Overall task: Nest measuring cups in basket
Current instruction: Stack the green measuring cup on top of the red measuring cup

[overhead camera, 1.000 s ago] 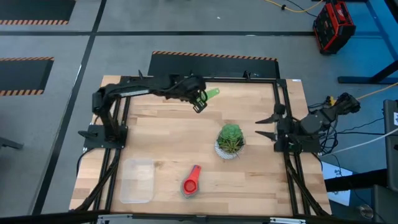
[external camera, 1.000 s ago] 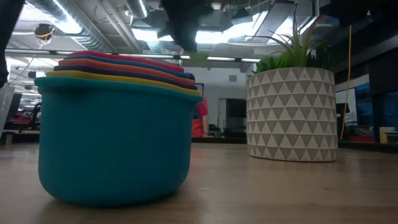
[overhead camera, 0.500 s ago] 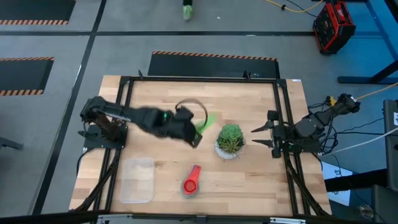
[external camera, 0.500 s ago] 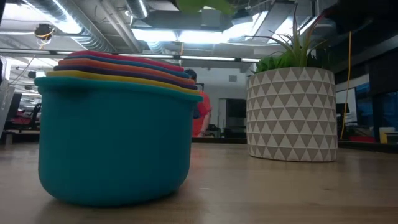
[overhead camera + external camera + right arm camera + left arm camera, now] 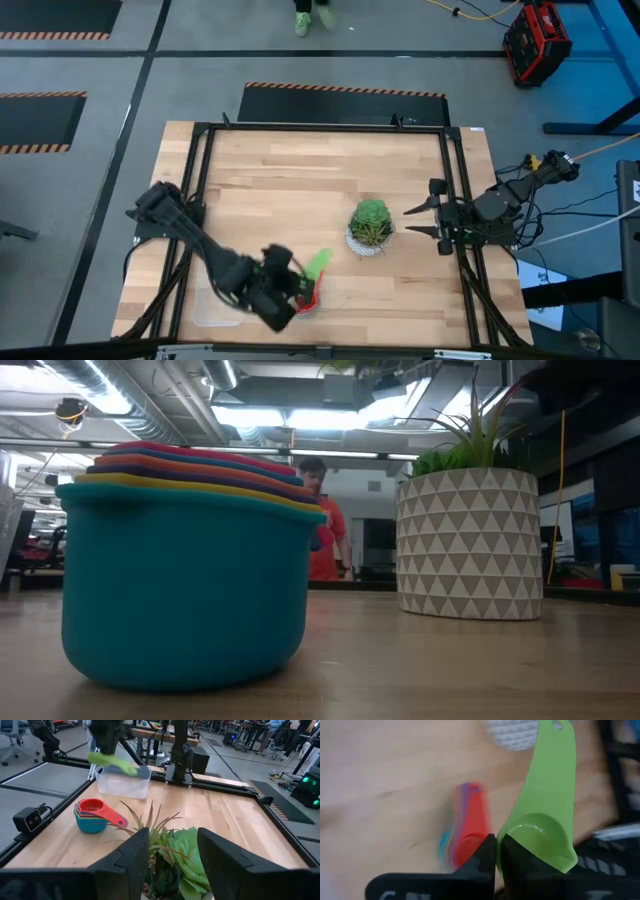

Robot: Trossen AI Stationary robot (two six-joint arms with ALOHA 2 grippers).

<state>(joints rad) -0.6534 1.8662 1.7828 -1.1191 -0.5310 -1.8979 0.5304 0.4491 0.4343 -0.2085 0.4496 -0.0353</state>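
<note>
- The left gripper is clenched on the green measuring cup — pinched at the bowl's rim, with the flat handle running out ahead of the jaws.
- The cup looks light, stiff and smooth; so thin a rim hold could probably slip or swivel.
- The nested stack of cups lies just past the jaws on bare wood, outside the clear basket beside it.
- The potted plant stands near — the nearest obstacle.
- The right gripper, jaws half apart and holding nothing, waits beyond the plant.
</note>
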